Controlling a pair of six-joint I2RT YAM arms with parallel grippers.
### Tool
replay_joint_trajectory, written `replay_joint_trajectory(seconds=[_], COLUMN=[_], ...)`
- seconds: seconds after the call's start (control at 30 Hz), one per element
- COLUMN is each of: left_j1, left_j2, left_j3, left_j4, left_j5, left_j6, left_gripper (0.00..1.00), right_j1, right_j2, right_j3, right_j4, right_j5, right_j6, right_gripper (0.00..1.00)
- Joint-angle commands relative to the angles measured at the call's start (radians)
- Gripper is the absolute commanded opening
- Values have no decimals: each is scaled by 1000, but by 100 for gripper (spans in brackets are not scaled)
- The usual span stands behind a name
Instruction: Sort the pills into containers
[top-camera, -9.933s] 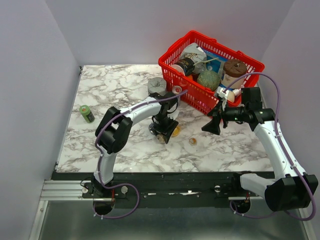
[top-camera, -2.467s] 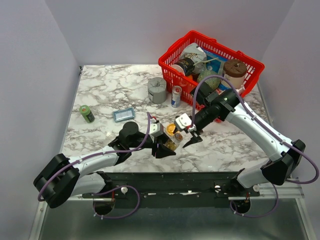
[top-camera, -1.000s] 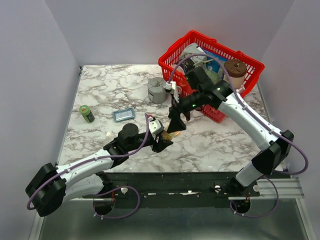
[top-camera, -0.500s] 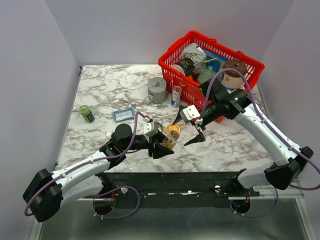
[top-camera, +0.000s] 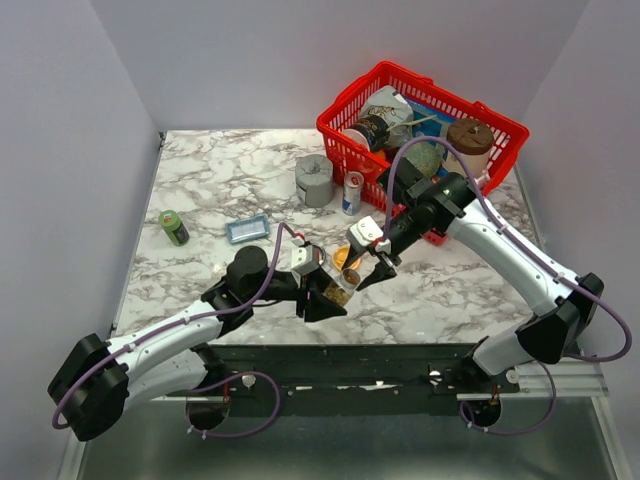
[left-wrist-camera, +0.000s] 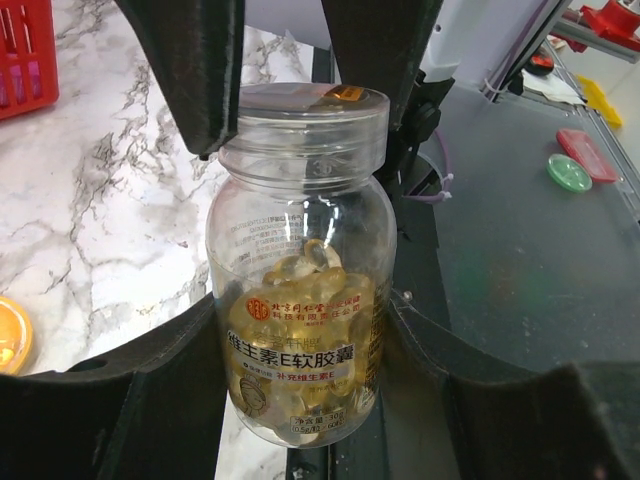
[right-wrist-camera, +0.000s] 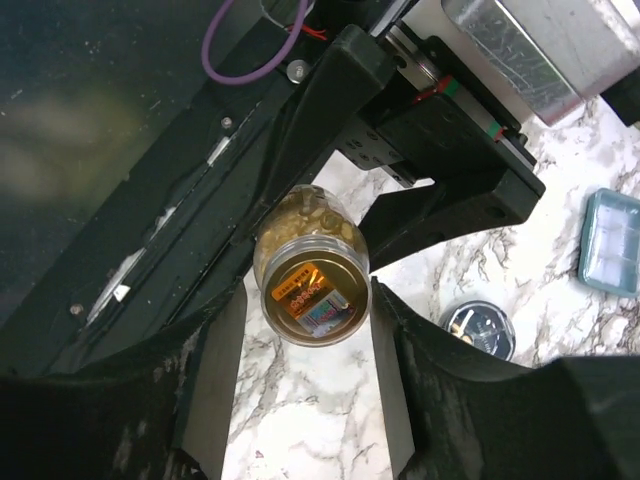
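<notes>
Marble table (top-camera: 200, 190), pill bottle (left-wrist-camera: 300, 300) between fingers (left-wrist-camera: 130, 400) of left pincer (left-wrist-camera: 300, 320).

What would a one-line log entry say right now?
left gripper: holding pill bottle | right gripper: flanking its cap, contact unclear | orange dish: on table

Clear bottle (left-wrist-camera: 305, 200) of golden capsules (left-wrist-camera: 300, 280), red basket (top-camera: 375, 170), grey-veined white marble table (top-camera: 230, 165), orange dish (left-wrist-camera: 12, 338), pale blue tray (right-wrist-camera: 610, 243)
</notes>
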Motion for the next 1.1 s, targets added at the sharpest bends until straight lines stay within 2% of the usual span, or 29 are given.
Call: replay_joint_trajectory(seconds=[0.0, 0.07, 0.17, 0.2, 0.27, 0.3, 0.33, 0.4, 0.43, 0.47, 0.6, 0.63, 0.73, 0.77, 0.83, 0.87, 0.9, 1.0, 1.03, 1.07], left_j1=[9, 10, 10, 10, 10, 10, 9, 6, 3, -11, -33, -34, -31, -30, -21, -17, -14, -13, -11, -11], left_j2=[-1, -3, -13, -29, -52, -76, -87, -110, -115, -116, -66, -53, -35, -36, -50, -59, -81, -121, -125, -127], left_j3=[41, 47, 53, 55, 53, 47, 45, 41, 41, 42, 71, 75, 46, 33, 1, -10, -23, -28, -25, -22], left_j4=[-15, -32, -33, -38, -46, -44, -41, -36, -27, -18, -9, -18, -19, -21, -42, -50, -59, -117, -131, -131], left_j5=[-33, -53, -107, -130, -228, -261, -353, -448, -487, -577, -624, -613, -559, -540, -475, -448, -422, -332, -297, -277], left_j6=[39, 45, 53, 61, 70, 73, 79, 84, 90, 90, 125, 133, 159, 162, 160, 160, 157, 162, 154, 147], left_gripper=[0, 0, 0, 0, 0, 0, 0, 0, 0, 0, 0, 0, 0, 0, 0, 0, 0, 0, 0, 0], right_j1=[21, 35, 47, 49, 50, 50, 50, 50, 50, 50, 49, 49, 49, 46, 20, 8, -3, -19, -19, -19], right_j2=[20, 20, 23, 29, 40, 52, 55, 58, 54, 55, 72, 75, 83, 75, 58, 46, 17, -35, -43, -52], right_j3=[15, 6, -10, -11, -10, -13, -16, -57, -76, -114, -168, -166, -130, -107, -35, -16, -2, 39, 45, 51], right_j4=[-50, -15, 83, 114, 191, 218, 248, 347, 387, 462, 539, 544, 524, 489, 446, 412, 403, 334, 305, 248], right_j5=[-22, -10, 30, 56, 90, 111, 159, 211, 281, 321, 343, 299, 221, 204, 141, 118, 106, 101, 83, 69], right_j6=[21, 61, 217, 342, 465, 530, 661, 790, 941, 1020, 1206, 1239, 1200, 1172, 1072, 1035, 1005, 815, 688, 628], right_gripper=[55, 48, 38, 36, 31, 30, 29, 29, 29, 28, 28, 29, 51, 67, 81, 96, 100, 100, 100, 100])
